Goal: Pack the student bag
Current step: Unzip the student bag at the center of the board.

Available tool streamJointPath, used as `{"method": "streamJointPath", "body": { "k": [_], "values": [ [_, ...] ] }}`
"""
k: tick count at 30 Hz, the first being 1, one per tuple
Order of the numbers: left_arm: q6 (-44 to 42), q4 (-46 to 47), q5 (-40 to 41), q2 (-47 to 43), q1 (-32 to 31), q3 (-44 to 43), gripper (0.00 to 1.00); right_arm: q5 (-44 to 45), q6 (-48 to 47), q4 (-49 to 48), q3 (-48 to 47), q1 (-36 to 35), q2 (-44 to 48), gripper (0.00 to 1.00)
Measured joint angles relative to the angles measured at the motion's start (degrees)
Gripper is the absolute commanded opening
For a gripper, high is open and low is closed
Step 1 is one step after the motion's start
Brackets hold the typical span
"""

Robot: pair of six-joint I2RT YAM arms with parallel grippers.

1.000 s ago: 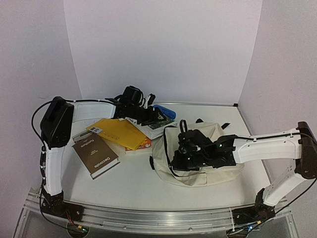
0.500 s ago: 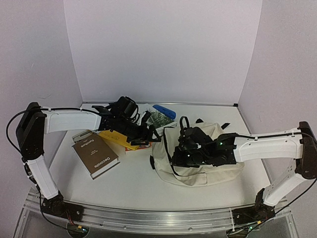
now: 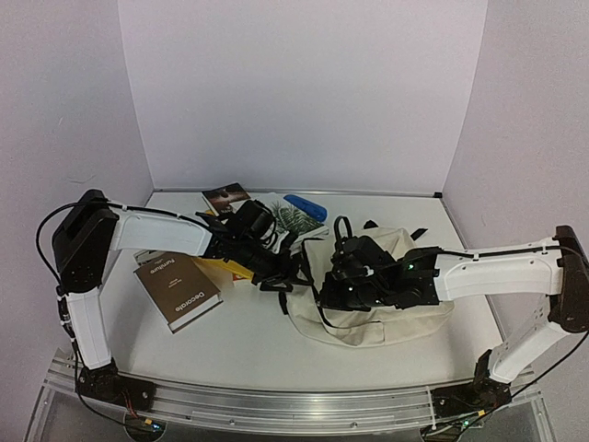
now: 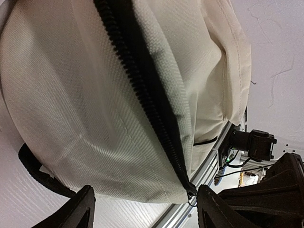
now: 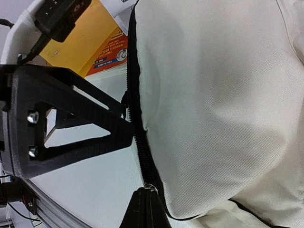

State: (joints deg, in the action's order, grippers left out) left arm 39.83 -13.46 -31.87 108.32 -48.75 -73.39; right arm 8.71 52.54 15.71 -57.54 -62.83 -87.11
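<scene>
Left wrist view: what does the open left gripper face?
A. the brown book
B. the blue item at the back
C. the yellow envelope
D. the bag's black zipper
D: in the left wrist view the cream bag fills the frame, and its black zipper runs down toward the gap in the open left gripper.

Right wrist view: the right hand (image 5: 147,210) is cut off at the bottom edge, fingertips pressed together at the zipper (image 5: 138,142); whether they pinch it cannot be told. Left wrist view: the student bag (image 4: 71,95) runs off the top and left edges; only the tips of the left hand (image 4: 145,211) show. Top view: the left arm (image 3: 166,232) covers most of the yellow envelope (image 3: 212,265).
</scene>
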Motion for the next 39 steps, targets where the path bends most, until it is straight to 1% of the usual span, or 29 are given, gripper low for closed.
{"method": "streamJointPath", "body": {
  "k": [3, 8, 10, 11, 13, 16, 17, 19, 20, 23, 32, 39],
  "values": [
    [0.7, 0.8, -0.2, 0.7, -0.2, 0.0, 0.67, -0.2, 0.1, 0.0, 0.0, 0.0, 0.0, 0.0],
    [1.4, 2.8, -0.9, 0.9, -0.5, -0.7, 0.68, -0.5, 0.3, 0.0, 0.0, 0.0, 0.0, 0.0],
    [1.9, 3.7, -1.1, 1.3, -0.6, -1.4, 0.65, -0.5, 0.4, 0.0, 0.1, 0.0, 0.0, 0.0],
    [2.1, 4.2, -1.2, 1.6, -0.7, -1.7, 0.61, -0.6, 0.5, 0.0, 0.1, 0.0, 0.0, 0.0],
    [2.3, 4.5, -1.2, 2.3, -0.8, -2.1, 0.5, -0.6, 0.6, 0.0, 0.1, 0.0, 0.0, 0.0],
    [2.6, 4.6, -1.4, 3.4, -0.8, -2.6, 0.37, -0.6, 0.8, 0.0, 0.1, 0.0, 0.0, 0.0],
    [2.5, 4.6, -1.5, 3.7, -0.8, -2.7, 0.31, -0.6, 0.8, 0.0, 0.1, 0.0, 0.0, 0.0],
    [2.6, 4.5, -1.4, 4.2, -0.8, -2.8, 0.16, -0.6, 0.8, 0.0, 0.1, 0.0, 0.0, 0.0],
    [2.6, 4.5, -1.5, 4.4, -0.8, -2.8, 0.1, -0.6, 0.9, 0.0, 0.2, 0.0, 0.0, 0.0],
    [3.7, 4.2, -0.9, 4.6, -0.8, -2.9, 0.01, -0.7, 0.9, 0.1, 0.2, 0.0, 0.0, 0.0],
    [5.2, 4.7, 0.5, 4.6, -0.3, -2.8, 0.0, -2.1, -0.8, 0.1, 0.2, 0.0, 0.0, 0.0],
    [5.7, 7.5, -2.1, 4.0, 3.5, -1.0, 0.0, -3.2, -1.7, -0.3, 0.2, 0.1, -0.5, 0.0]
  ]
}}
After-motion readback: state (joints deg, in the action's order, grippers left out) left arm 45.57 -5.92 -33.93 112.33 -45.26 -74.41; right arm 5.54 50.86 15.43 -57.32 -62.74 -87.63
